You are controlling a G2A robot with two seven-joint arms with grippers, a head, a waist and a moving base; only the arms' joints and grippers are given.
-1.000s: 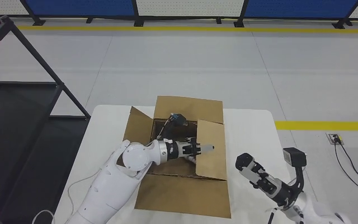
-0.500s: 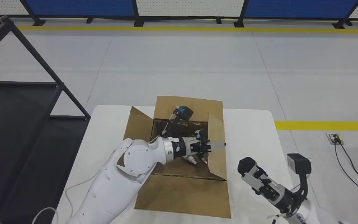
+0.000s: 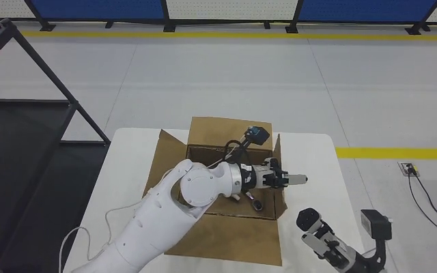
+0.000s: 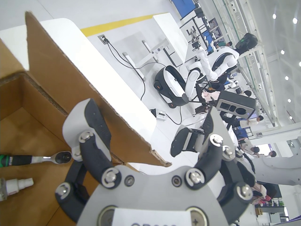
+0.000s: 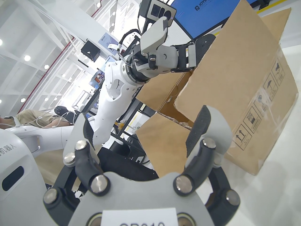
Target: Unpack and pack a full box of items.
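An open cardboard box [image 3: 225, 239] stands on the white table [image 3: 123, 177]. My left arm lies across the box. Its gripper [image 3: 295, 180] [image 4: 151, 116] is open astride the top edge of the right flap [image 3: 276, 170] [image 4: 58, 71], one finger inside, one outside. The flap stands upright. On the box floor lie a ratchet wrench [image 3: 256, 201] [image 4: 47, 158] and a small white spray bottle [image 4: 14, 185]. My right gripper [image 3: 308, 218] [image 5: 144, 118] hangs open with nothing in it, low at the table's front right, facing the box's outer side [image 5: 258, 95].
The box's left flap [image 3: 167, 153], back flap [image 3: 229, 130] and front flap are folded outward. A strip of bare table [image 3: 314, 164] runs right of the box. A black metal frame [image 3: 41, 75] stands to the table's left.
My left arm has swung right across the box, and the right flap has gone from leaning inward to upright. The right arm has drawn back toward the table's front right corner.
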